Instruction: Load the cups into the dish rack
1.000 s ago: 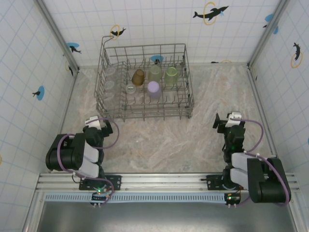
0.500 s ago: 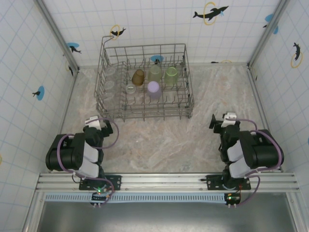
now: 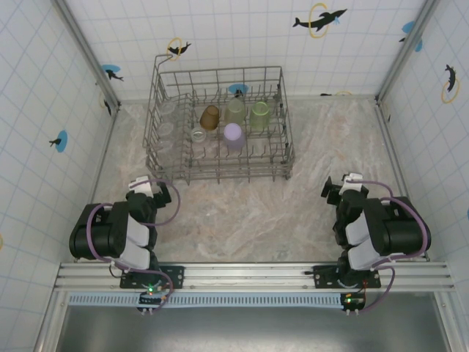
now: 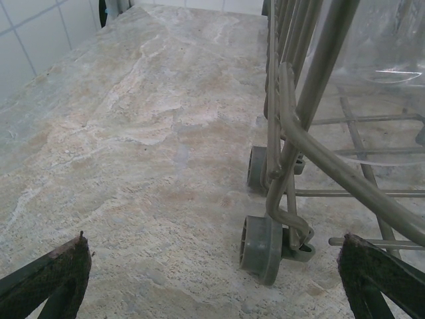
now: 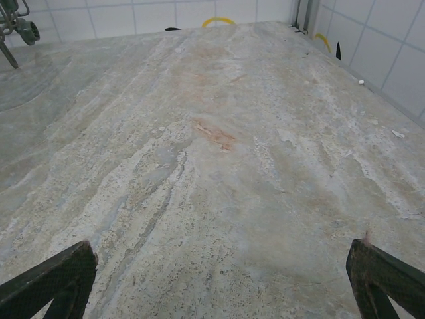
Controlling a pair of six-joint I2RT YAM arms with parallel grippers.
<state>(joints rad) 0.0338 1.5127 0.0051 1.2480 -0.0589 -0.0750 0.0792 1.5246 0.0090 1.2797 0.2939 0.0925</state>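
The dish rack (image 3: pixel 220 177), a grey wire basket, stands at the back middle of the table. Inside it sit the cups: a lilac one (image 3: pixel 233 135), an amber one (image 3: pixel 209 116), two pale green ones (image 3: pixel 260 114) (image 3: pixel 235 110) and clear ones (image 3: pixel 198 134) (image 3: pixel 168 110). My left gripper (image 3: pixel 150 189) rests open near the rack's front left corner, nothing between its fingers. In the left wrist view the rack's wheel (image 4: pixel 260 242) and a clear cup (image 4: pixel 392 60) are close ahead of the gripper (image 4: pixel 219 279). My right gripper (image 3: pixel 343 185) stands open and empty over bare table (image 5: pixel 222 279).
Tiled walls (image 3: pixel 44 110) close in the table on the left, back and right. The marble tabletop (image 3: pixel 242 213) stretches between the rack and both arm bases. A rack wheel (image 5: pixel 16 26) shows at the far left of the right wrist view.
The right arm has lowered its gripper slightly. The left arm and the cups have not moved.
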